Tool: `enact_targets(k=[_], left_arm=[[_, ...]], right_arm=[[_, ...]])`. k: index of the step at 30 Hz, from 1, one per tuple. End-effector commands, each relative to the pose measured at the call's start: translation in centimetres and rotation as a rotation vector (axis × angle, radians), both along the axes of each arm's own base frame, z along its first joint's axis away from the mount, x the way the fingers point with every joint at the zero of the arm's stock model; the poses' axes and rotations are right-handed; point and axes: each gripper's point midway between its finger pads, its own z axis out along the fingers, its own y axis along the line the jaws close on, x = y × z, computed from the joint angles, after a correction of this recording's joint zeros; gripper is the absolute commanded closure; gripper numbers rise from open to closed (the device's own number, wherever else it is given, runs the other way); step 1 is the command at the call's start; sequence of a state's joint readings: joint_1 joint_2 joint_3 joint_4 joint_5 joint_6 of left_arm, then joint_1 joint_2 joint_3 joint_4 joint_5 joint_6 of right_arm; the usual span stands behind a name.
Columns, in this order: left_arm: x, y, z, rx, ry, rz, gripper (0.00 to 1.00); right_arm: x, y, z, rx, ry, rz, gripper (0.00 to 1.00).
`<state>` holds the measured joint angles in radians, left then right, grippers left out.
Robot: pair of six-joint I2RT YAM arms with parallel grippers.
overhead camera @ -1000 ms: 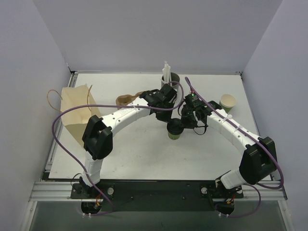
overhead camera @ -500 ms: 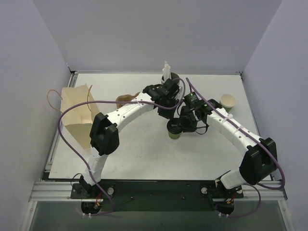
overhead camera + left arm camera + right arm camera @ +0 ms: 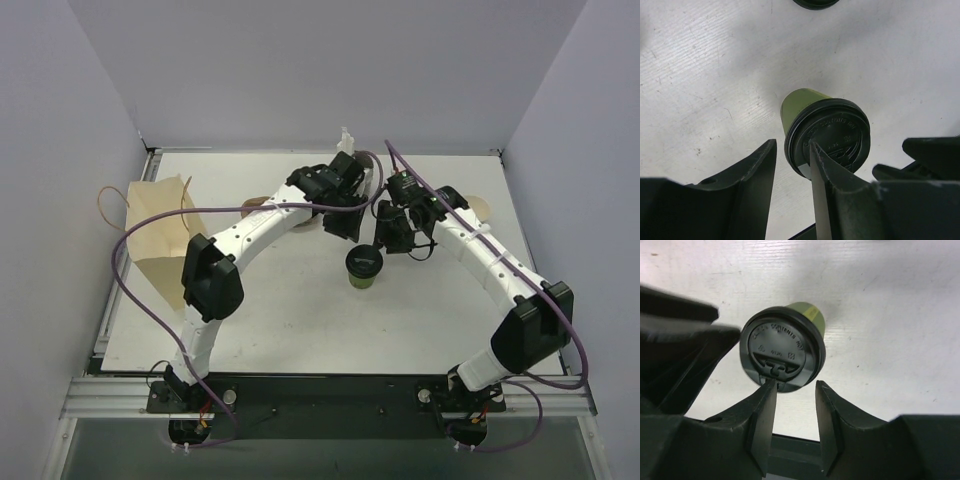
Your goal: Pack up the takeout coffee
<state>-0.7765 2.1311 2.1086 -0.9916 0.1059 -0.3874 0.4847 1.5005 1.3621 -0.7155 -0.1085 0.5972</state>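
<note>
Since the earlier frame both arms have pulled back toward the table's far edge, and the right claw has left the lid. The small green paper cup with a round black plastic lid (image 3: 363, 266) stands alone and upright on the white table (image 3: 280, 320). The left gripper (image 3: 345, 222) and right gripper (image 3: 393, 238) hang above it, fingers parted, holding nothing. The cup's long axis is vertical. It sits just nearward of both claws, between them, touching neither. The tan paper bag (image 3: 160, 240) stands well apart on the left, so the left arm seems better placed.
</note>
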Motion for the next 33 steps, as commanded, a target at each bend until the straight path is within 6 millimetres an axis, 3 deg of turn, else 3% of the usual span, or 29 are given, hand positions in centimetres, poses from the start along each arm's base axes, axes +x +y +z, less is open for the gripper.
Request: enact_targets(k=[1, 10, 19, 33], left_arm=[[-1.7, 1.2, 2.3, -0.056, 0.023, 0.091, 0.58], [-3.0, 0.2, 1.6, -0.130, 0.068, 0.173, 0.61], [-2.8, -0.8, 0.9, -0.143, 0.090, 0.178, 0.63], [-4.0, 0.0, -3.0, -0.050, 0.150, 0.199, 0.71]], right_arm=[[0.9, -1.3, -1.5, -0.132, 0.015, 0.118, 0.67], [1.6, -0.7, -3.3, -0.152, 0.044, 0.164, 0.68], [1.2, -0.6, -4.2, -0.168, 0.067, 0.161, 0.72], [-0.4, -0.2, -6.7, -0.146, 0.133, 0.140, 0.80]])
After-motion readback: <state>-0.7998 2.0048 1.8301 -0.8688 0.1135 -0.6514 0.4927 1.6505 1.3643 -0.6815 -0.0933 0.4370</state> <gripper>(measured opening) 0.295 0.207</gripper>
